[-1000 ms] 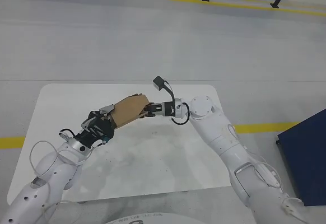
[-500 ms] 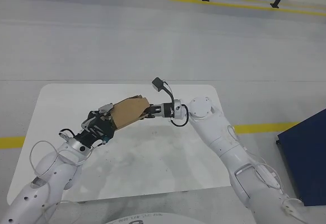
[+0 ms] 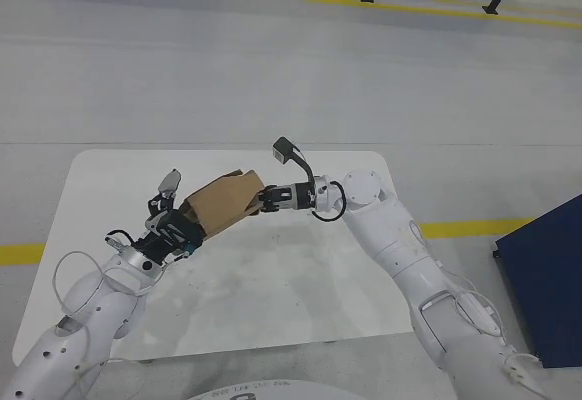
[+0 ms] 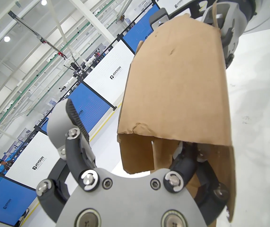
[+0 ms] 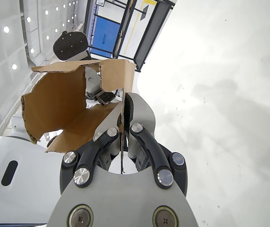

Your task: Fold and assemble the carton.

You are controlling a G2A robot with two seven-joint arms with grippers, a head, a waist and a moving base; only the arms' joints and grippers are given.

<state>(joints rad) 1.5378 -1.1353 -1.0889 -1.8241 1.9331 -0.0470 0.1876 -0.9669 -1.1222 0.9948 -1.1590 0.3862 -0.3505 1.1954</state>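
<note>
A brown cardboard carton (image 3: 221,199): the right gripper (image 5: 125,106) pinches one wall edge; the left gripper (image 3: 177,207) is spread wide, one finger inside.

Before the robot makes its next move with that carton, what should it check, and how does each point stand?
1. Right jaws grip the carton: ok, shut on the edge of one wall.
2. Left jaws grip it: not ok, they are open; one finger is in free air, the other is inside the open end.
3. Carton opened into a tube: ok, the walls stand apart.
4. End flaps folded shut: not ok, both ends are open.
5. Carton clear of the table: cannot tell.
</note>
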